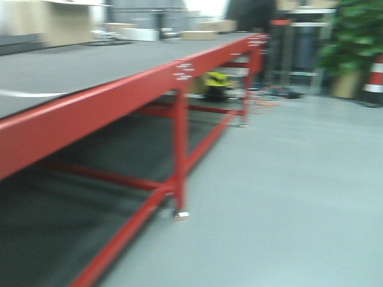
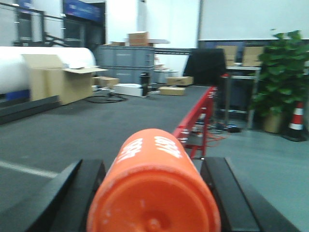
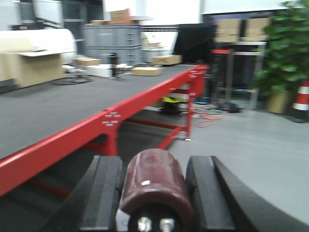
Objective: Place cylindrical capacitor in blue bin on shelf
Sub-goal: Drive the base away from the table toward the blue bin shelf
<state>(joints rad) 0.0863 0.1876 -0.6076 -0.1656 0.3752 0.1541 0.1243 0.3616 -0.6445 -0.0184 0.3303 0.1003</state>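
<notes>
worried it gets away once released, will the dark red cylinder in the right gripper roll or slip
Probably rolls if laid down: the dark red cylinder has a smooth round side. Its glossy sleeve looks a bit slippery, though the right gripper clamps both sides. It looks rigid, with metal terminals on the near end.

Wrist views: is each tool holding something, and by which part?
Left tool grips an orange cylinder by its curved sides; right tool grips a maroon capacitor likewise, terminal end toward the camera.
</notes>
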